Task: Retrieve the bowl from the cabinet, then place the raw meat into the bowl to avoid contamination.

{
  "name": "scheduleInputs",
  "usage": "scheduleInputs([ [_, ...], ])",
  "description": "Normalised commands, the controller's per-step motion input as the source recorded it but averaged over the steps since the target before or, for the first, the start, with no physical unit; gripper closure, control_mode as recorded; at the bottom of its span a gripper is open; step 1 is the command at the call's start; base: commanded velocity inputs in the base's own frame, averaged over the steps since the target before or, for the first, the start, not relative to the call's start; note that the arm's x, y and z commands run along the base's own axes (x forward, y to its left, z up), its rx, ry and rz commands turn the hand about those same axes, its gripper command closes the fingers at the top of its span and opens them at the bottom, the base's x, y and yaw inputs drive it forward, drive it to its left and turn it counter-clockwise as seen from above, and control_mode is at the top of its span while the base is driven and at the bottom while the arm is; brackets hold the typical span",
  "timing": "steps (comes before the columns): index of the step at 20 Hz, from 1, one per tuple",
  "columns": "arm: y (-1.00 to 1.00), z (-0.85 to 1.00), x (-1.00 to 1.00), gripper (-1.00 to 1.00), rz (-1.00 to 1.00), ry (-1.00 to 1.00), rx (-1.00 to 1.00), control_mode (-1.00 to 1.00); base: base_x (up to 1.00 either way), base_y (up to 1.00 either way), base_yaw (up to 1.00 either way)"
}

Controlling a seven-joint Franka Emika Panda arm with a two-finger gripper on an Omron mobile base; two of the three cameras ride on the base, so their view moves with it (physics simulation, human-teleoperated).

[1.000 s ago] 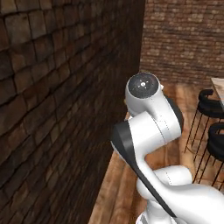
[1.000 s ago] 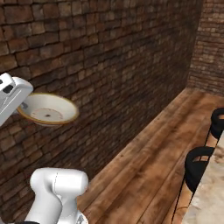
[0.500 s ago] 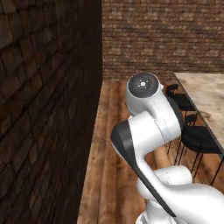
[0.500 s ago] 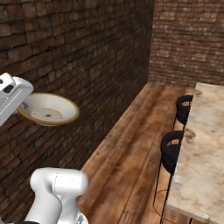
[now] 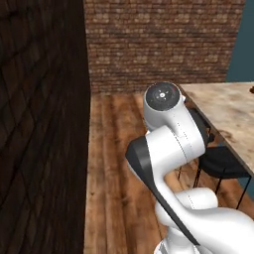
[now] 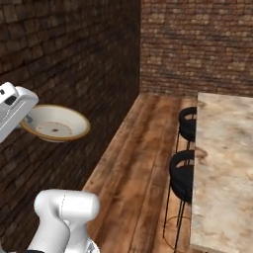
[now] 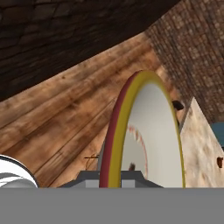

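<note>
The bowl [image 6: 55, 123], white with a golden rim, hangs in the air at the left of the right base view, level and open side up. My gripper [image 6: 23, 121] is shut on its near rim, the white hand reaching in from the left edge. In the hand view the bowl [image 7: 153, 131] stands edge-on right in front of the gripper [image 7: 111, 177], whose jaws pinch its rim. A small reddish-brown speck [image 7: 219, 162] lies on the marble top and may be the raw meat. Too little of a teal panel [image 5: 242, 39] at the far right shows to tell if it is the cabinet.
A dark brick wall [image 5: 39, 124] runs close along the left, and another brick wall [image 6: 197, 44] closes the far end. A marble-topped counter [image 6: 222, 163] with black stools [image 6: 184, 170] lines the right. Wooden floor [image 6: 138, 158] lies between them.
The base has turned, so both base views swung: the near brick wall slid left and the marble counter and stools came in from the right. The bowl stays in the gripper as before.
</note>
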Motion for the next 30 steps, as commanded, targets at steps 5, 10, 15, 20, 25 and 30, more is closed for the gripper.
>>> scheduleInputs([
  [5,0.00,0.00,0.00,1.00,0.00,0.00,0.00,1.00,0.65,0.33,-0.28],
  [10,0.00,0.00,0.00,1.00,0.00,0.00,0.00,1.00,0.68,0.35,-0.27],
  [15,0.00,0.00,0.00,1.00,0.00,0.00,0.00,1.00,0.68,0.37,-0.26],
  [20,0.00,0.00,0.00,1.00,0.00,0.00,0.00,1.00,0.68,0.39,-0.26],
  [25,0.00,0.00,0.00,1.00,0.00,0.00,0.00,1.00,0.72,0.40,-0.25],
  [30,0.00,0.00,0.00,1.00,0.00,0.00,0.00,1.00,0.76,0.44,-0.23],
])
